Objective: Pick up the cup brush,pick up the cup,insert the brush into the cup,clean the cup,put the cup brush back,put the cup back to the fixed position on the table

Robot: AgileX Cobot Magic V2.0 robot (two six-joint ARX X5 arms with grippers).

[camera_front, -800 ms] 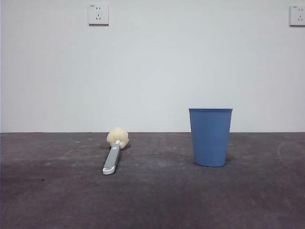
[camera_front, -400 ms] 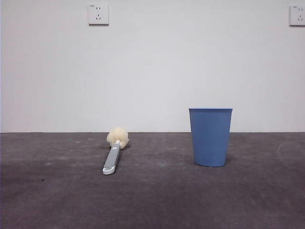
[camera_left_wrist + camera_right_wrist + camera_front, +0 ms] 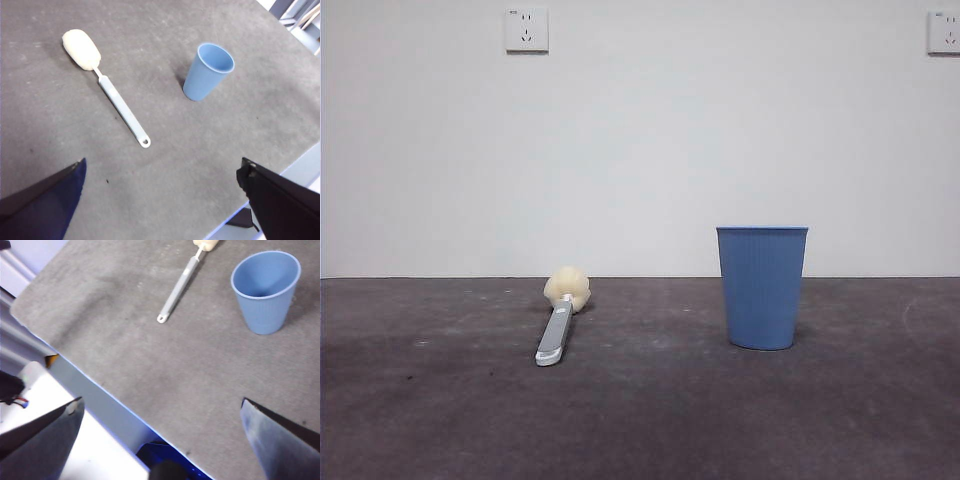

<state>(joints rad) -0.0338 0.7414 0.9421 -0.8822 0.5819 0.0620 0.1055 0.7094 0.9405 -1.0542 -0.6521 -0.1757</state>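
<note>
The cup brush (image 3: pixel 560 315) lies flat on the table (image 3: pixel 650 420) left of centre, its cream sponge head toward the wall and its grey handle toward the camera. The blue ribbed cup (image 3: pixel 761 287) stands upright to its right, apart from it and empty. From high above, the left wrist view shows the cup brush (image 3: pixel 107 85) and the cup (image 3: pixel 207 71); my left gripper (image 3: pixel 162 197) is open and holds nothing. High over the table's near edge, my right gripper (image 3: pixel 162 432) is open too, with the cup (image 3: pixel 265 290) and the cup brush (image 3: pixel 180 287) far below. Neither arm shows in the front view.
A white wall with two sockets (image 3: pixel 526 30) stands behind the table. The table's near edge (image 3: pixel 90 375) runs under the right gripper, with pale floor and equipment beyond it. Bare dark tabletop surrounds both objects.
</note>
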